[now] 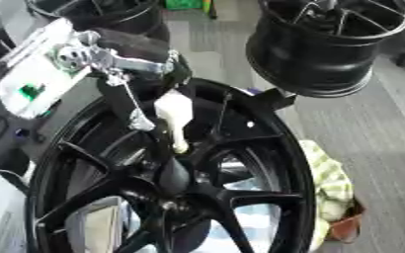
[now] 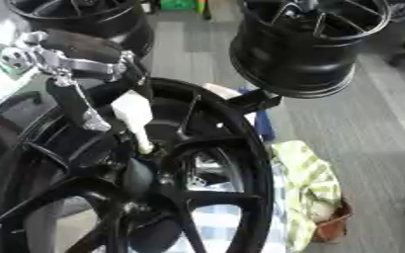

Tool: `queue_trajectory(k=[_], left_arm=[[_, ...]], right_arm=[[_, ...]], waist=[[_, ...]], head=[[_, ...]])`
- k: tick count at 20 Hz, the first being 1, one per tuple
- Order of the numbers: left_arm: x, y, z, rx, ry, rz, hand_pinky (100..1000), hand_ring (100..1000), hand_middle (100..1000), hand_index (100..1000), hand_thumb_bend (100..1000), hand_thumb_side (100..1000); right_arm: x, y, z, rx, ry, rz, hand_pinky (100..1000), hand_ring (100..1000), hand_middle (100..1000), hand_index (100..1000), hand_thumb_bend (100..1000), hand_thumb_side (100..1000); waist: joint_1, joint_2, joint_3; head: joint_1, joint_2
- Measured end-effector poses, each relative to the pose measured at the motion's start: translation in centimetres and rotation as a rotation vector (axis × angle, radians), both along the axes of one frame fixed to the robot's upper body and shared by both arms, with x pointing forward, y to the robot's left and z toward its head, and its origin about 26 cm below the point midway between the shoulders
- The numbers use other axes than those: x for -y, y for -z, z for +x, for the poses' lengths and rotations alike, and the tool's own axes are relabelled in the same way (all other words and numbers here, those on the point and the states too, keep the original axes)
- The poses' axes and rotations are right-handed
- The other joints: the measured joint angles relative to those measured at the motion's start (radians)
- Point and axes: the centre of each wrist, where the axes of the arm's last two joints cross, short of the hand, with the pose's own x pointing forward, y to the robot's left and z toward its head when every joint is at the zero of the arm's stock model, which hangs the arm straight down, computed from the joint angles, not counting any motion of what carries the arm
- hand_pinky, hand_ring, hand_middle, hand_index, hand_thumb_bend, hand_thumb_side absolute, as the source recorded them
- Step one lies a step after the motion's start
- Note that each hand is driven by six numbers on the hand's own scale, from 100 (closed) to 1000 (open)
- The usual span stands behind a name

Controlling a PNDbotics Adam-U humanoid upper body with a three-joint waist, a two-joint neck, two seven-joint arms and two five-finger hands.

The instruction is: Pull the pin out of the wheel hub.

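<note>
A large black spoked wheel hub (image 1: 266, 163) fills the lower part of both views. My left hand (image 1: 133, 62), black with silver joints, comes in from the upper left and reaches down over the hub's centre (image 1: 173, 180). A cream tapered pin (image 1: 174, 118) hangs from that hand, wide end up between the curled fingers (image 1: 126, 101). Its thin tip points down at the centre of the spokes. I cannot tell whether the tip still sits in the hub. My right hand shows in neither view.
A second black rim (image 1: 327, 44) stands at the upper right and a third (image 2: 76, 15) at the top left. A green-and-white checked cloth (image 2: 305, 183) and a brown pot (image 2: 331, 227) lie right of the hub on the grey floor (image 1: 370, 138).
</note>
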Motion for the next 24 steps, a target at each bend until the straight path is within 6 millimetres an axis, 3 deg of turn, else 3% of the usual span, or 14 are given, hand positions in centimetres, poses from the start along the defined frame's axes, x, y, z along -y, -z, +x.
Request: queue_trajectory(k=[6,10,13,16,20,24], left_arm=[[-1.6,-4.1,-1.6,0.073,-0.008,-0.064,679,492,255,402,178,100],[-4.8,-6.8,-2.6,0.119,-0.062,-0.117,685,506,260,420,151,100],[-8.9,-8.0,-3.1,0.153,-0.162,-0.176,688,508,259,429,108,100],[-14.3,-8.3,-3.4,0.175,-0.320,-0.276,688,511,260,438,100,100],[-21.6,-7.4,-3.9,0.189,-0.554,-0.403,683,509,256,444,100,100],[-27.2,-5.5,-4.0,0.197,-0.766,-0.508,676,508,255,451,100,100]], right_arm=[[0.1,0.1,0.0,-0.003,0.005,0.002,765,583,569,715,400,288],[0.3,0.2,-0.1,-0.007,0.014,0.004,765,583,569,716,401,287],[0.6,0.3,-0.1,-0.012,0.033,-0.004,765,584,569,716,402,286],[1.0,0.3,-0.3,-0.012,0.055,-0.012,765,584,569,716,402,285],[1.2,0.2,-0.3,-0.007,0.071,-0.016,765,584,569,716,403,284],[1.3,0.2,-0.4,-0.004,0.077,-0.017,765,584,569,716,403,283]], waist=[[0.000,-0.008,0.010],[0.005,-0.014,0.024],[0.009,-0.017,0.039],[0.013,-0.018,0.055],[0.013,-0.018,0.063],[0.008,-0.020,0.060]], head=[[-0.004,0.000],[-0.018,0.001],[-0.034,0.002],[-0.048,0.008],[-0.059,0.009],[-0.063,0.009]])
